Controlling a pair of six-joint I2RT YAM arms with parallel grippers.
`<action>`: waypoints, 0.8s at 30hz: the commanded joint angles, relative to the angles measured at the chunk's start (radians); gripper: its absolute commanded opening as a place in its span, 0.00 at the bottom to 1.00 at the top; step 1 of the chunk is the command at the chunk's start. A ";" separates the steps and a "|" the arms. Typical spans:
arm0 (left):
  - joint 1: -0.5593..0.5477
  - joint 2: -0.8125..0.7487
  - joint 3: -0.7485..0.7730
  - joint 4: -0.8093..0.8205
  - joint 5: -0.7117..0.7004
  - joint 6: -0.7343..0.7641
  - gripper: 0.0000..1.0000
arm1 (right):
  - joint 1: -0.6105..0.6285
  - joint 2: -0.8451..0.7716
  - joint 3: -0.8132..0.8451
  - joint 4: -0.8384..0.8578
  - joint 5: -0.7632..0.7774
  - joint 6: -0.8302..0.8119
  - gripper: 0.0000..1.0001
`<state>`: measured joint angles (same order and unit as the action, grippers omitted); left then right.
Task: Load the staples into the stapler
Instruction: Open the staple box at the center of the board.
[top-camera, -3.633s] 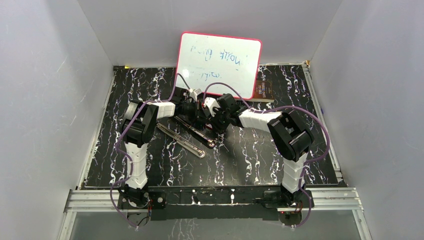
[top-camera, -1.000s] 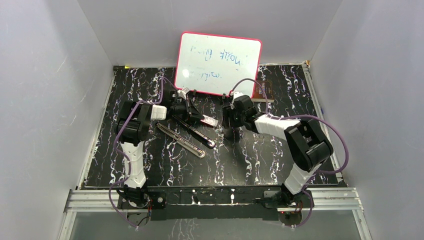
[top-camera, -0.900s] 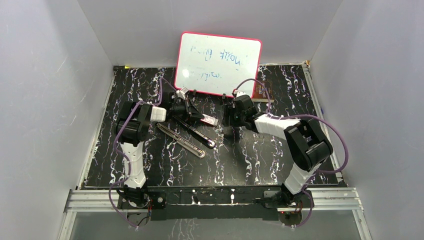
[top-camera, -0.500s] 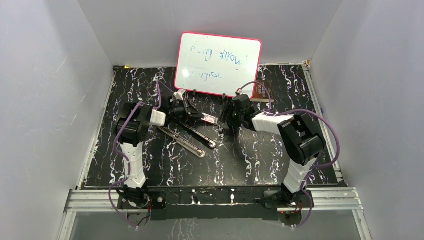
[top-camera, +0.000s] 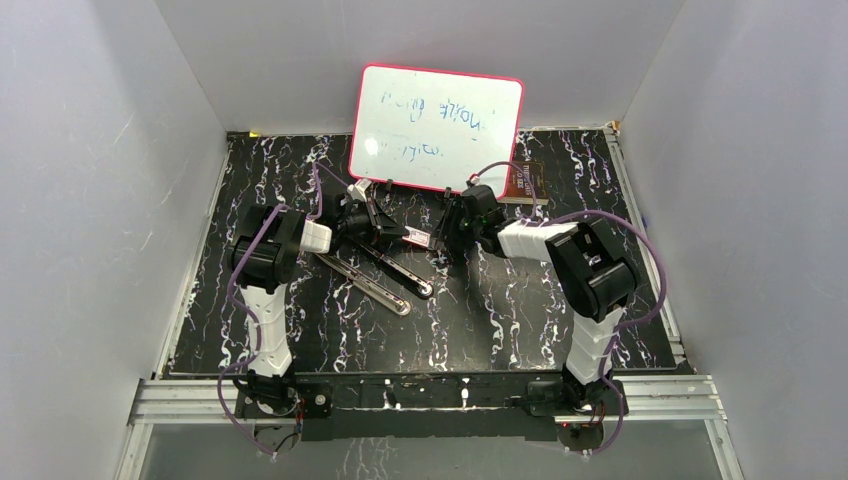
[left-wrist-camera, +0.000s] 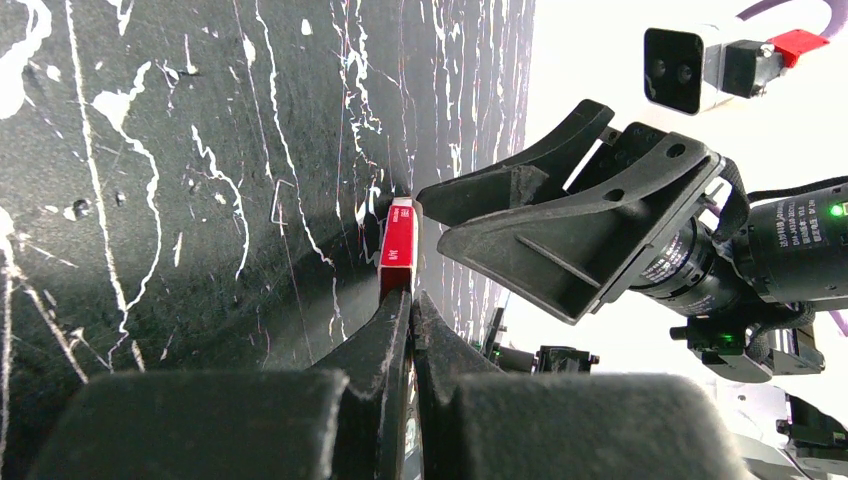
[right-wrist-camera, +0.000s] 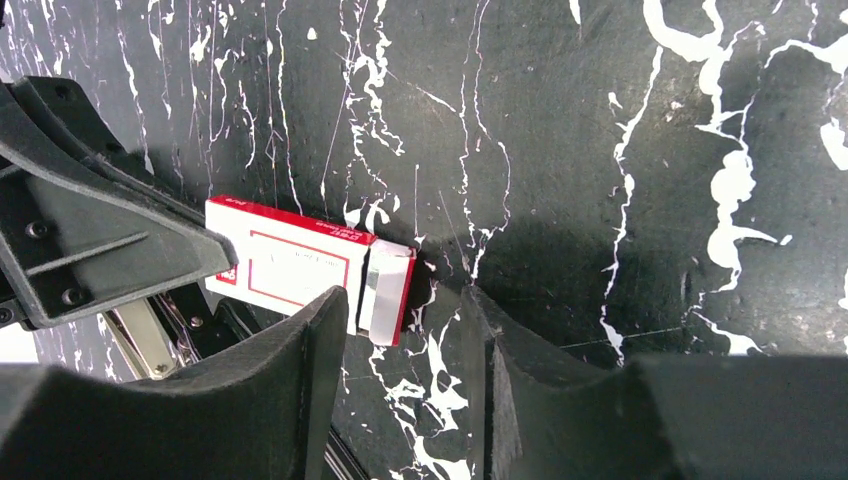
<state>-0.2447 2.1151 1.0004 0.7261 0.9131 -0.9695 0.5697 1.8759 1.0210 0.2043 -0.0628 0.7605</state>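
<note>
- Left gripper (left-wrist-camera: 410, 300): pinches shut on one end of a small flat white cardboard box with a red label (right-wrist-camera: 290, 265), jaws pressed almost together around its thin edge.
- Right gripper (right-wrist-camera: 400, 300): stands partly open, neither wide nor narrow, one finger on either side of the box's other end, at a pale folded-out flap; grips nothing that can be made out.
- Box: hangs level between the two grippers, low over the black, white-veined marble-patterned surface (top-camera: 500, 320); resting on it or just above it, cannot tell.
- Slim black desk stapler (top-camera: 400, 272): lies opened out on the surface, left of centre, on the near side of the left gripper, just beside the box; runs diagonally, two halves splayed in a narrow V, with the long shiny metal rail (top-camera: 365, 285) as the nearer half.
- Staples: not discernible in any view; inside of the box hidden.
- Pink-framed whiteboard (top-camera: 437, 125) with faint scribbles: leans against the back wall, behind both grippers.
- Small brown flat object (top-camera: 523, 182): lies at the whiteboard's lower right corner, well apart from the stapler.
</note>
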 joint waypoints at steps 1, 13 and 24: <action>-0.010 -0.037 -0.016 0.005 0.018 0.006 0.00 | -0.002 0.033 0.045 -0.043 -0.003 -0.006 0.52; -0.014 -0.030 -0.003 0.006 0.023 0.005 0.00 | -0.002 0.060 0.061 -0.079 -0.028 -0.028 0.41; -0.014 -0.030 -0.005 0.007 0.022 0.006 0.00 | -0.002 0.030 0.042 -0.139 0.066 -0.067 0.23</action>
<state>-0.2466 2.1151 0.9997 0.7292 0.9138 -0.9707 0.5694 1.9156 1.0645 0.1585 -0.0639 0.7315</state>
